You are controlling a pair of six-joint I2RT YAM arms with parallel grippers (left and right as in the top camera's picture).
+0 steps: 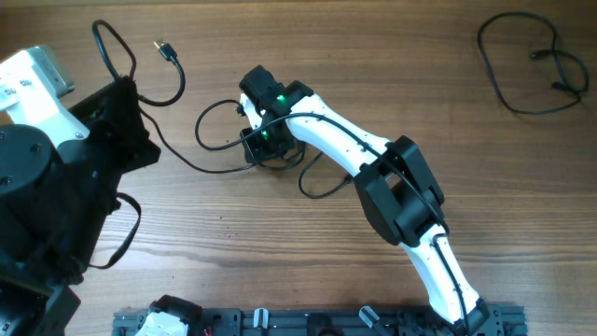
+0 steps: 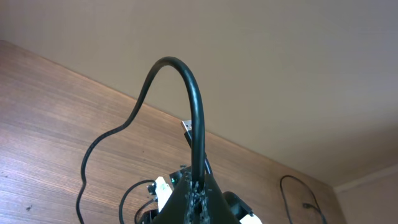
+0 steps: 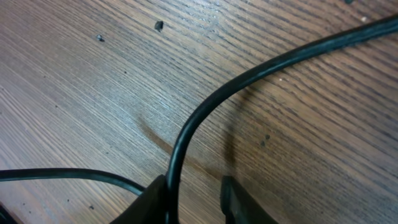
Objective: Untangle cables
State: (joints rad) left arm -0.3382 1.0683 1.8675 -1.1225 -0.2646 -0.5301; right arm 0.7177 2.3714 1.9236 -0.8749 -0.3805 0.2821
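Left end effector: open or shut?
Shut on a cable: the left wrist view shows it rising from between closed tips of the left end effector.

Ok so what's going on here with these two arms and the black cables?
Two robot arms are working on a long black cable on the wooden table. The left end effector is shut on it and holds a loop of it up off the table. The right end effector is down at the tabletop with its fingers apart around another stretch of what looks like the same cable, not clamped yet. A second cable lies apart at the far right.
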